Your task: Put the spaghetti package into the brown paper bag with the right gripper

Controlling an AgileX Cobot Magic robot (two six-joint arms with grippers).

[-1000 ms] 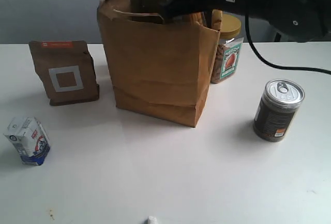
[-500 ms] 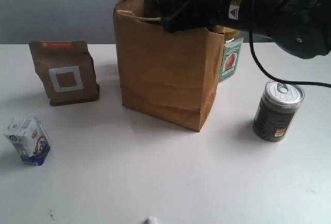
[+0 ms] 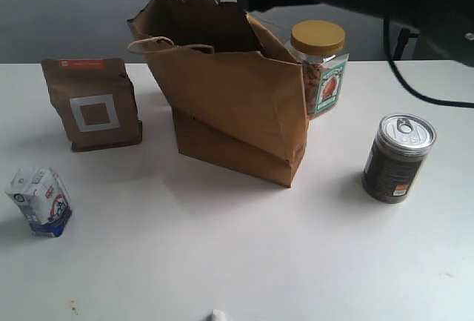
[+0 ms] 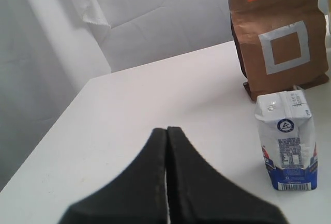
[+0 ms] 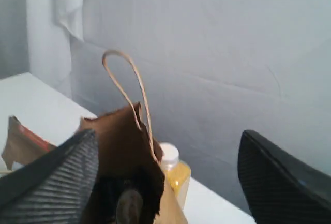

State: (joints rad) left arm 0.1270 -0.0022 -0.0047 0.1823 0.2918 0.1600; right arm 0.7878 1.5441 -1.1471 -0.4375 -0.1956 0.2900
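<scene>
Spread wide and empty, right gripper (image 5: 166, 141) raised above the mouth of the bag (image 3: 237, 106). Tilted on the desk (image 3: 222, 262), one handle up, just beside a jar (image 3: 320, 69). Out of sight, the spaghetti; cannot tell whether inside the dark bag. Clenched on nothing, left gripper (image 4: 166, 146), low over the desk near a carton (image 4: 287, 146) and a pouch (image 4: 282, 32).

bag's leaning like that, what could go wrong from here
The brown paper bag leans, top tilted toward the small brown pouch; a nudge may topple it.
Its twisted handle stands up near the right gripper, whose fingers are open, and could snag if the arm moves.
The yellow-lidded jar sits close behind the bag and might get knocked.
</scene>
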